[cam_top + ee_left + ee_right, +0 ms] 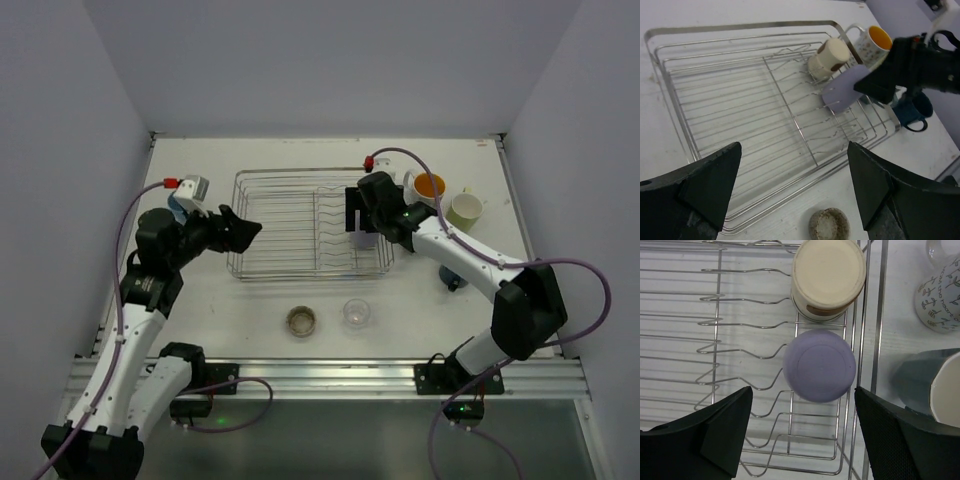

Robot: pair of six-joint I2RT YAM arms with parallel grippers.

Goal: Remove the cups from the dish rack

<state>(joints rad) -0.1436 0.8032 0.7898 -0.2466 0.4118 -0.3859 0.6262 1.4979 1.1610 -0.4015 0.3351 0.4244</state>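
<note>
Rack [285,225] on white tabletop [200,320], lavender walls [330,60]

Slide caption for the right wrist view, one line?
Open right gripper hovers above the lavender cup, beside the cream cup, in the dish rack.

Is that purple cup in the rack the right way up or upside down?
Upside down: the lavender cup shows its closed base, no opening, while resting on the dish rack wires.

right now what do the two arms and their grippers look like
The left arm and right arm have white links with black joints. The left gripper and right gripper each carry two black wedge-shaped fingers. A mauve cable with a red plug loops along each arm.
</note>
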